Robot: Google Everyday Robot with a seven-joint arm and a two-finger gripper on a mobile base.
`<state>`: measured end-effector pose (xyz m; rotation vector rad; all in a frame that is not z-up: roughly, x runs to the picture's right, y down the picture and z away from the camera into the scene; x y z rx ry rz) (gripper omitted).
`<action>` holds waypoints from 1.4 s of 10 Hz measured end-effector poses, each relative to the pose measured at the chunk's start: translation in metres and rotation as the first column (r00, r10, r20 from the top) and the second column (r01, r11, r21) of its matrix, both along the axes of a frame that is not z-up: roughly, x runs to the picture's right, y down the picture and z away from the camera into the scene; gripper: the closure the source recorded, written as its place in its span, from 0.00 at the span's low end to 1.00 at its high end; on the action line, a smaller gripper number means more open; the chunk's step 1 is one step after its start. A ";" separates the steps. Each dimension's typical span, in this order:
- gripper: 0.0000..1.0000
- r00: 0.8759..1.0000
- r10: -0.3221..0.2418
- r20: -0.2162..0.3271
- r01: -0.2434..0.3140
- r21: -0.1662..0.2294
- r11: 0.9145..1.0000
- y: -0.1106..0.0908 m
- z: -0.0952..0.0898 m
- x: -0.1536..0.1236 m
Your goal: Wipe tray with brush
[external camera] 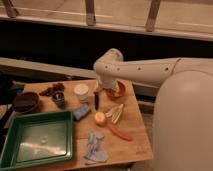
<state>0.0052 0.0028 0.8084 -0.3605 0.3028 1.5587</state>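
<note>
Wooden tabletop (135, 131) beneath a dark window wall holds everything. The pincer (99, 89) hangs released and empty high above the far end of the slim black-handled brush (96, 103), which lies lengthwise front-to-back. The large shallow green plastic tray (71, 137) sits well apart, toward the near corner.

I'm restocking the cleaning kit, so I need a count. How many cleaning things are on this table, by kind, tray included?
Brush: 1
Blue sponge: 1
Pale blue cloth: 1
Green tray: 1
Total: 4
The gripper is open, near the brush's far end, and holds nothing.
</note>
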 end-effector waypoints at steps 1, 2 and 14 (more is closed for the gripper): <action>0.22 1.000 -0.014 0.012 0.014 -0.008 1.000 0.003 0.003 -0.013; 0.22 1.000 -0.021 0.018 0.021 -0.017 1.000 0.006 0.005 -0.018; 0.22 0.995 -0.081 0.049 0.089 -0.186 0.978 0.037 0.090 -0.053</action>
